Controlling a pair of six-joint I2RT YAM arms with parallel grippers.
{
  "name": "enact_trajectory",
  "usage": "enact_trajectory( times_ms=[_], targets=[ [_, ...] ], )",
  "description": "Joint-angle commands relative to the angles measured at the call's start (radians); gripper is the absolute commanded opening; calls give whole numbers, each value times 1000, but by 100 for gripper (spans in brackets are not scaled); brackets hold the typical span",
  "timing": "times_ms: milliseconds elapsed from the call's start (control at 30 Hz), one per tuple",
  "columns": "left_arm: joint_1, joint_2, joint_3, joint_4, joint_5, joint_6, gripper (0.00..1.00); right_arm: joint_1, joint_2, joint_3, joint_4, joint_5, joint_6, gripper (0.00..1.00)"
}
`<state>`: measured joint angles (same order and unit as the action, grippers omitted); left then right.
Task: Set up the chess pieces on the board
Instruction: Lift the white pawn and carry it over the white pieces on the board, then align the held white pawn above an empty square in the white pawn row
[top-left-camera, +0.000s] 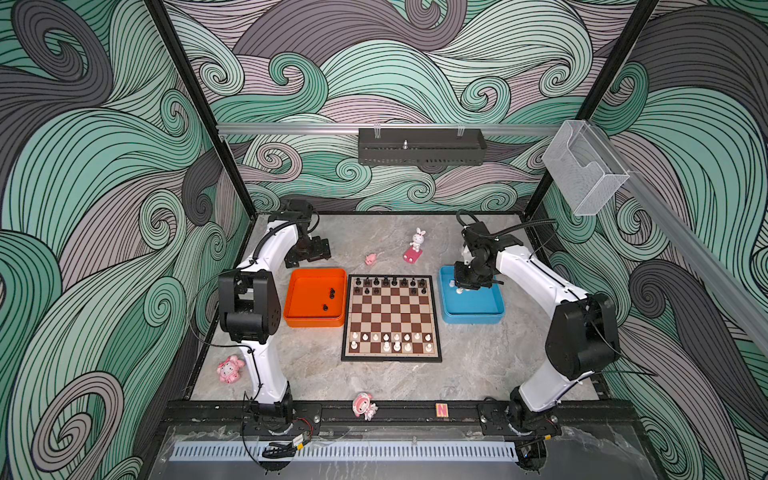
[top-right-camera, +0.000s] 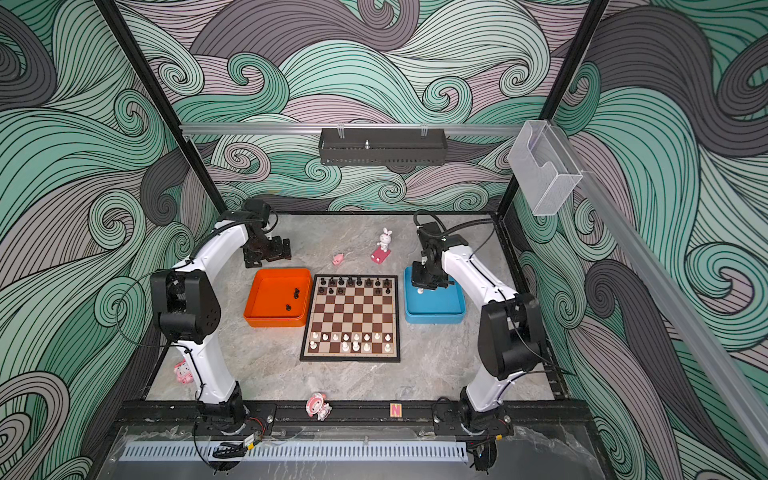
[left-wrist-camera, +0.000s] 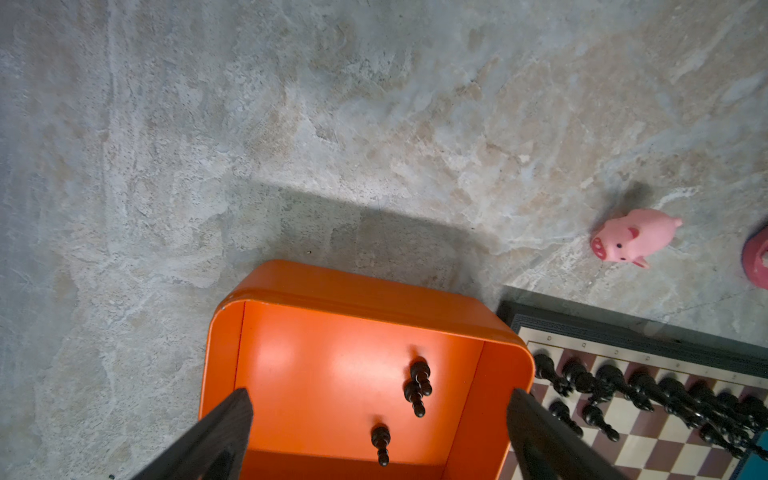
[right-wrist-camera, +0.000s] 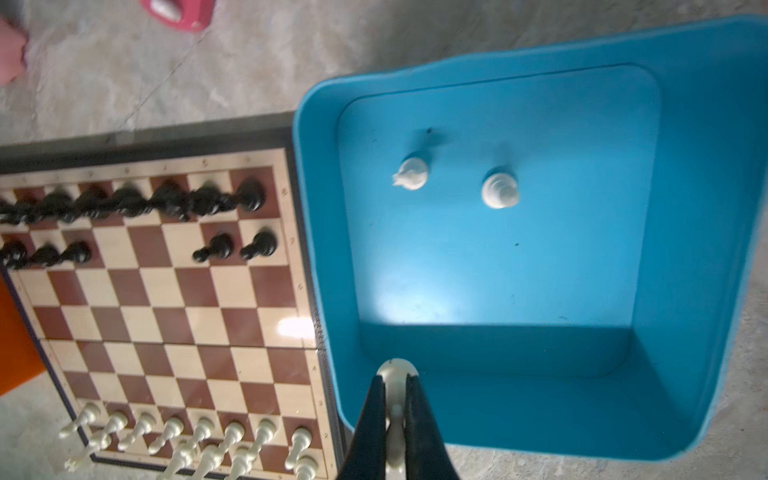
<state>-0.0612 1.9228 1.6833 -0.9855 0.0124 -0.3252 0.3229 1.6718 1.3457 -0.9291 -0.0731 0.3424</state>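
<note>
**Board nearly set; six pieces still off it**

In both top views, board (top-left-camera: 390, 316) is carrying most pieces (top-left-camera: 386, 346).
Left wrist: left gripper (left-wrist-camera: 379, 399) is gaping over three black pieces (left-wrist-camera: 417, 386) lying in orange tray (left-wrist-camera: 224, 353).
Right wrist: right gripper (right-wrist-camera: 395, 384) is pinching a white piece (right-wrist-camera: 398, 366) inside blue tray (right-wrist-camera: 320, 232); two whites (right-wrist-camera: 500, 191) are waiting there.

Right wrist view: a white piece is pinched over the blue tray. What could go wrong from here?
The right gripper pinches the white piece only at its tips; it may twist or slip out.
The wall of the blue tray stands between it and the board; a low carry could clip it.
The white rows are crowded; placing could topple neighbours.
</note>
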Motion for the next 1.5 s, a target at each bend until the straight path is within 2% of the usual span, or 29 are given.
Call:
enact_trajectory(
  times_ms=[0, 333, 533, 800, 1467],
  targets=[
    [9, 8, 2, -6, 0, 2, 98, 79, -40, 14, -71, 11, -4, 1],
    [9, 6, -1, -7, -9, 0, 98, 412, -85, -60, -51, -4, 156, 1],
    [9, 1, -5, -4, 0, -2, 98, 530, -81, -105, -24, 4, 249, 1],
    [5, -8, -11, 2, 19, -6, 98, 545, -82, -165, 17, 6, 294, 1],
    [0, 4, -15, 4, 23, -5, 98, 545, 8, -195, 69, -19, 291, 2]
  ],
)
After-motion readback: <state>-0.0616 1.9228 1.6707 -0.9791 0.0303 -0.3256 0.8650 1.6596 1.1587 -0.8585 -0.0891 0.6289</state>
